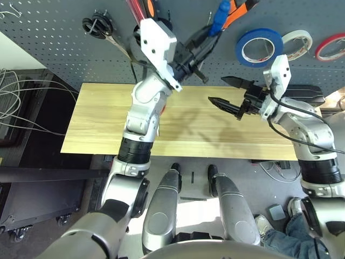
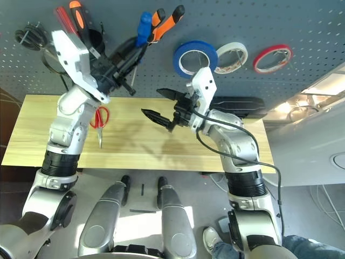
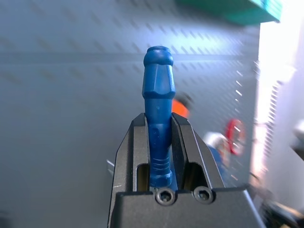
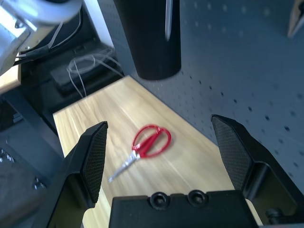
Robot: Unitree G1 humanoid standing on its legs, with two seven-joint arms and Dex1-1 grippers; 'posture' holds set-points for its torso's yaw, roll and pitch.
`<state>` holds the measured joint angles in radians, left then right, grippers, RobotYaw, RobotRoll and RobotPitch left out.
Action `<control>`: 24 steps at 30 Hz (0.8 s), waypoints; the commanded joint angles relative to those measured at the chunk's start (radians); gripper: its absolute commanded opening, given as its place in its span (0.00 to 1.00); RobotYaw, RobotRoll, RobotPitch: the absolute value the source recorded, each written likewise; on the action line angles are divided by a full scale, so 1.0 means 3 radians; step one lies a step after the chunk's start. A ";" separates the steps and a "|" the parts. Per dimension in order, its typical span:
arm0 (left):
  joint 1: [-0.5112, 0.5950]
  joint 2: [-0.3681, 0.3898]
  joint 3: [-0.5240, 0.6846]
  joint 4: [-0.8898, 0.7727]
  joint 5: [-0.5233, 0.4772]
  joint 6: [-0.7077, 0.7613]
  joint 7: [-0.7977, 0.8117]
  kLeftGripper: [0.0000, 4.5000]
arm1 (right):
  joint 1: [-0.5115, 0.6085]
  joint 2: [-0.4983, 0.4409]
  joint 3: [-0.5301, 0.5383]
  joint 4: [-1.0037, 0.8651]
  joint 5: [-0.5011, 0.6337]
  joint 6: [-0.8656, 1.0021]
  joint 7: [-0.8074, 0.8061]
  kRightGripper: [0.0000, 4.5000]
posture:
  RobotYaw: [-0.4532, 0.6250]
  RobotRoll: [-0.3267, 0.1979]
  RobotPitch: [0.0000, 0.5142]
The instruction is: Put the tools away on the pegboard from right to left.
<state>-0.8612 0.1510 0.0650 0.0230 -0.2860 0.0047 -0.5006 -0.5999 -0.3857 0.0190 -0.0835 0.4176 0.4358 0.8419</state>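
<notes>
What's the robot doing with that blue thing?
The left claw is gripping the blue screwdriver up by the pegboard, where the robot is putting tools away. The right claw is open and empty above the table. The red scissors lie on the table, not put away yet.

Count: screwdriver (image 3: 159, 80), one, in left gripper (image 3: 159, 118); pliers (image 2: 168, 25), one pair, just right of it; scissors, two, black (image 1: 97, 26) left of it, red (image 4: 151, 141) robot-side; tape rolls, three (blue (image 2: 180, 53), white (image 2: 241, 49), red (image 2: 287, 52)), beyond right gripper (image 2: 150, 101).
</notes>
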 commanded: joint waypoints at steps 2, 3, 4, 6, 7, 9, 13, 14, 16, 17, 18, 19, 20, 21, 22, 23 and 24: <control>-0.0182 0.0088 0.0205 0.0057 -0.0033 -0.0170 0.0178 0.12 | -0.0161 0.0192 0.0038 0.0100 0.0019 -0.0041 -0.0122 1.00 | 0.51 0.62 0.70; -0.0243 0.0143 0.0255 0.0116 0.0013 -0.0222 0.0236 0.12 | -0.0240 0.0265 0.0018 0.0157 0.0017 -0.0066 -0.0179 1.00 | 0.51 0.62 0.70; -0.0291 0.0188 0.0294 0.0168 0.0040 -0.0270 0.0276 0.12 | -0.0304 0.0321 -0.0003 0.0205 0.0020 -0.0081 -0.0223 1.00 | 0.52 0.62 0.70; -0.0366 0.0278 0.0374 0.0278 0.0093 -0.0371 0.0375 0.12 | -0.0431 0.0446 -0.0061 0.0308 0.0030 -0.0133 -0.0337 1.00 | 0.52 0.62 0.70; -0.0379 0.0306 0.0412 0.0327 0.0087 -0.0398 0.0411 0.12 | -0.0477 0.0496 -0.0090 0.0347 0.0044 -0.0148 -0.0382 1.00 | 0.53 0.62 0.70; -0.0364 0.0365 0.0450 0.0406 0.0104 -0.0447 0.0465 0.12 | -0.0544 0.0575 -0.0133 0.0406 0.0056 -0.0186 -0.0456 1.00 | 0.53 0.62 0.70; -0.0255 0.0419 0.0461 0.0459 0.0118 -0.0481 0.0537 0.12 | -0.0621 0.0664 -0.0192 0.0490 0.0051 -0.0259 -0.0556 1.00 | 0.53 0.62 0.70; -0.0222 0.0420 0.0458 0.0460 0.0118 -0.0480 0.0556 0.12 | -0.0637 0.0674 -0.0204 0.0510 0.0053 -0.0272 -0.0572 1.00 | 0.53 0.62 0.70; -0.0149 0.0416 0.0438 0.0461 0.0122 -0.0458 0.0580 0.12 | -0.0661 0.0684 -0.0217 0.0541 0.0056 -0.0292 -0.0589 1.00 | 0.53 0.62 0.70; -0.0102 0.0409 0.0425 0.0465 0.0126 -0.0423 0.0597 0.12 | -0.0669 0.0686 -0.0219 0.0551 0.0057 -0.0296 -0.0592 1.00 | 0.53 0.62 0.70; -0.0063 0.0405 0.0411 0.0471 0.0137 -0.0391 0.0615 0.12 | -0.0676 0.0686 -0.0219 0.0558 0.0058 -0.0298 -0.0589 1.00 | 0.53 0.62 0.70; -0.0027 0.0400 0.0397 0.0484 0.0157 -0.0377 0.0635 0.12 | -0.0681 0.0684 -0.0216 0.0565 0.0058 -0.0303 -0.0579 1.00 | 0.53 0.62 0.70; -0.0001 0.0386 0.0397 0.0497 0.0149 -0.0332 0.0660 0.12 | -0.0684 0.0681 -0.0212 0.0565 0.0061 -0.0296 -0.0567 1.00 | 0.53 0.62 0.70; 0.0016 0.0376 0.0398 0.0499 0.0140 -0.0302 0.0677 0.12 | -0.0684 0.0679 -0.0209 0.0562 0.0064 -0.0290 -0.0560 1.00 | 0.53 0.62 0.70; 0.0027 0.0376 0.0394 0.0508 0.0157 -0.0307 0.0694 0.12 | -0.0682 0.0675 -0.0201 0.0552 0.0068 -0.0281 -0.0547 1.00 | 0.53 0.62 0.70; 0.0036 0.0365 0.0401 0.0507 0.0146 -0.0280 0.0714 0.12 | -0.0679 0.0674 -0.0191 0.0533 0.0078 -0.0268 -0.0531 1.00 | 0.53 0.62 0.71; 0.0042 0.0360 0.0406 0.0507 0.0142 -0.0258 0.0735 0.12 | -0.0677 0.0674 -0.0184 0.0512 0.0089 -0.0253 -0.0518 1.00 | 0.53 0.62 0.71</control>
<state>-0.8638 0.2604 0.1889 0.1754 -0.2459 -0.0849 -0.2892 -0.8084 -0.1814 -0.0467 0.0873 0.4271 0.3527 0.6713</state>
